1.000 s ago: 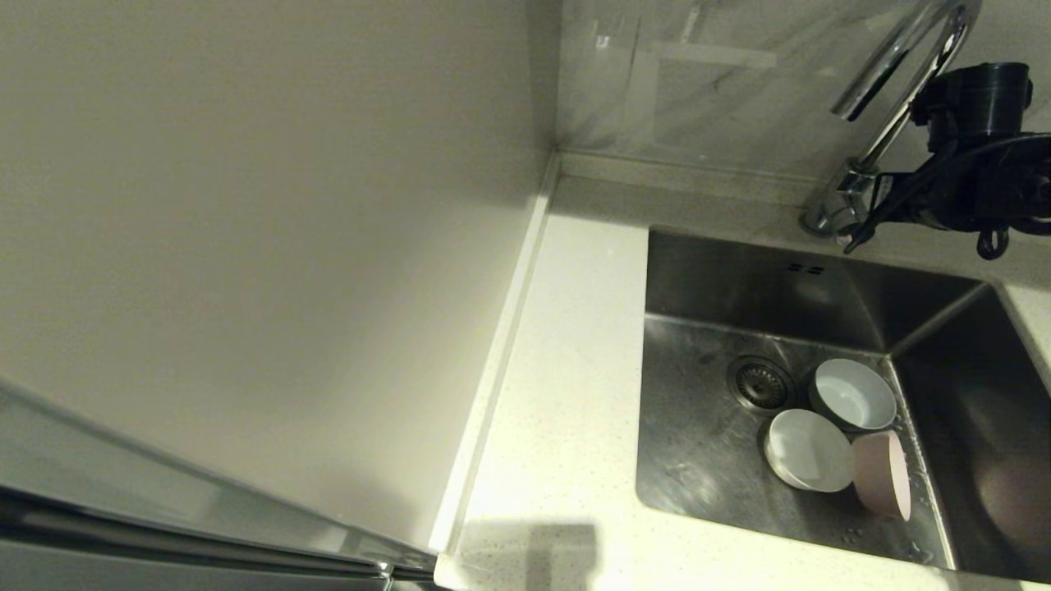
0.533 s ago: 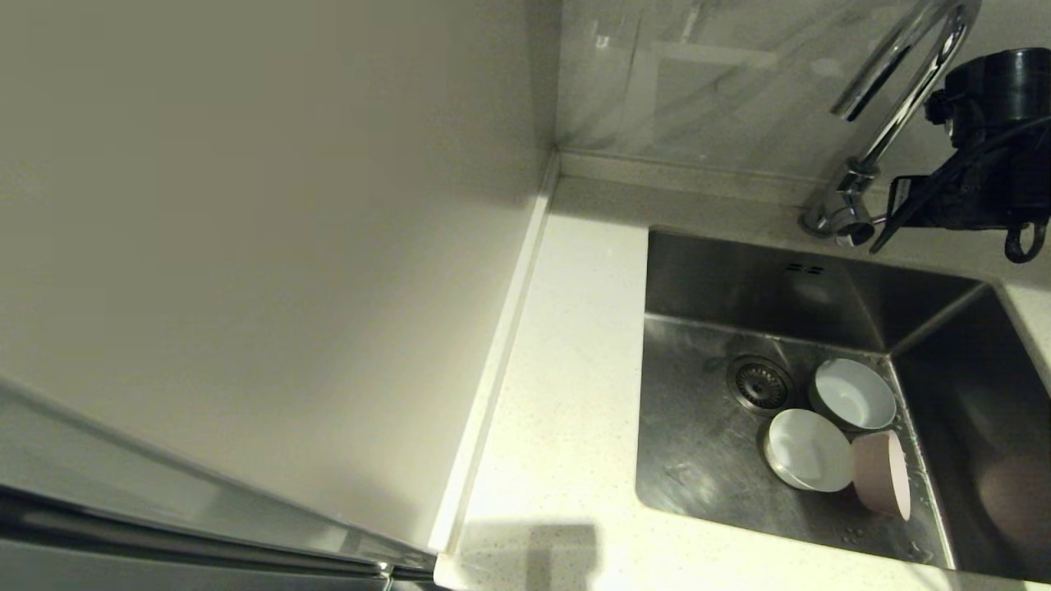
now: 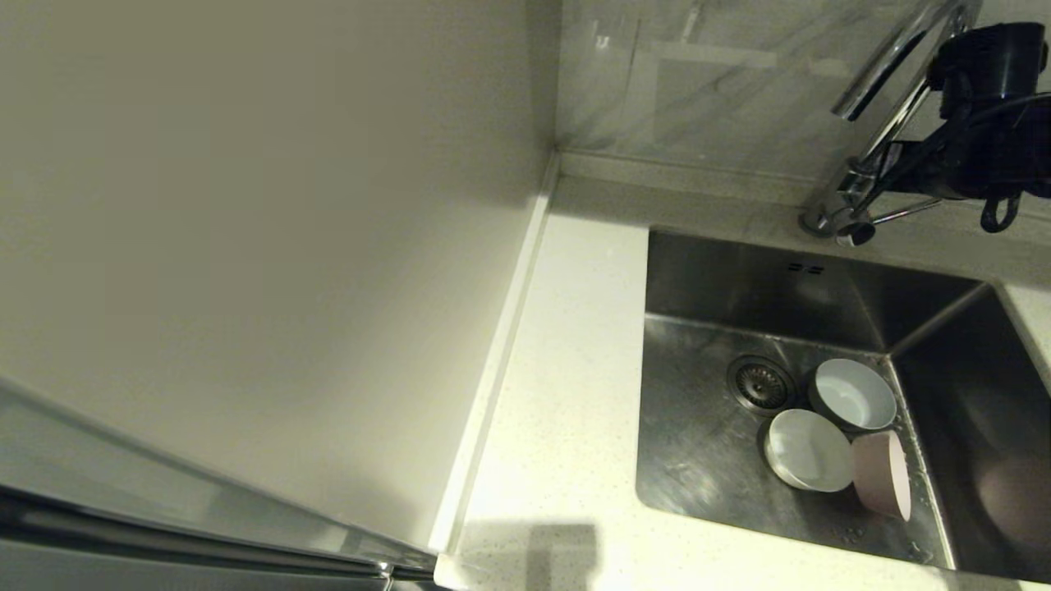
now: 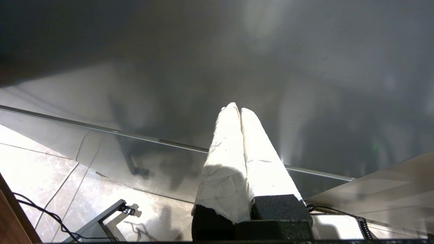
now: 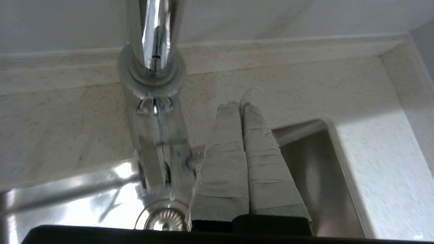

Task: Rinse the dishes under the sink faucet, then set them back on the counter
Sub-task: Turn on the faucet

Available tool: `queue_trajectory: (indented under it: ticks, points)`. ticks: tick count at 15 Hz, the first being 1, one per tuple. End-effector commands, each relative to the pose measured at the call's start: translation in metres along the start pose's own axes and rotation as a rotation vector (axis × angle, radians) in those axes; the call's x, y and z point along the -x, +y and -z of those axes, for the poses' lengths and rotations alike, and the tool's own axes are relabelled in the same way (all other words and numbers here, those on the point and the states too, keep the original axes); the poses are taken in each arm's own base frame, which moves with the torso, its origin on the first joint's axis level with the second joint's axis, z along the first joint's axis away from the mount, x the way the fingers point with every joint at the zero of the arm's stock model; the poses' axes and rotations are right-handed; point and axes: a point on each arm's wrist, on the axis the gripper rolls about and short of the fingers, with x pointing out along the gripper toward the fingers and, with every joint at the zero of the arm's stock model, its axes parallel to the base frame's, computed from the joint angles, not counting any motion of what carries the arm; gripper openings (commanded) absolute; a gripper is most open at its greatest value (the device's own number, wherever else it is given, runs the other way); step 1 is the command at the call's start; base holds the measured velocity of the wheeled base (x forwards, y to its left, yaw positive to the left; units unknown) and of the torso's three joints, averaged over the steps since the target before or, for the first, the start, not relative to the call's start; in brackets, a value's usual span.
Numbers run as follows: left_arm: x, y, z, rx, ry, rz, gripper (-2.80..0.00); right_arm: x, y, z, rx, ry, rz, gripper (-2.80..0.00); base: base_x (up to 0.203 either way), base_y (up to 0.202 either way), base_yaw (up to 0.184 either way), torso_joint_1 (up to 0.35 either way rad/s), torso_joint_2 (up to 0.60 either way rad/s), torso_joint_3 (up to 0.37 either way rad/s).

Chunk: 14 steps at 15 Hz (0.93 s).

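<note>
The right gripper (image 5: 240,103) has risen beside the chrome faucet (image 3: 883,123), fingers pressed together, empty. 3 bowls (image 3: 837,443) sit in the sink (image 3: 706,427).

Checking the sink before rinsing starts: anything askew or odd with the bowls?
Yes: the pink bowl lies tipped on its side against the sink's right wall, touching a white bowl. Both white bowls sit upright.
</note>
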Motion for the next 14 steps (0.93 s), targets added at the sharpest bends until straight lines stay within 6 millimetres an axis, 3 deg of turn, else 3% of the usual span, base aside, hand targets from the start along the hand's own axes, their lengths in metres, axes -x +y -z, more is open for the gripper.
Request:
queue_trajectory:
  ticks: [1,8,14]
  points:
    - [0.0,0.0,0.0,0.0,-0.003,-0.002,-2.8,-0.024,0.012,0.017,0.029,0.018,0.012,-2.8,0.0,0.0,0.0,0.0,0.0,0.0]
    - [0.0,0.0,0.0,0.001,-0.005,-0.001,-2.8,-0.031,0.005,0.022,0.119,0.037,0.07,-2.8,0.0,0.0,0.0,0.0,0.0,0.0]
    - [0.0,0.0,0.0,0.0,-0.003,0.0,-2.8,0.002,-0.017,0.016,0.191,0.151,0.063,-2.8,0.0,0.0,0.0,0.0,0.0,0.0]
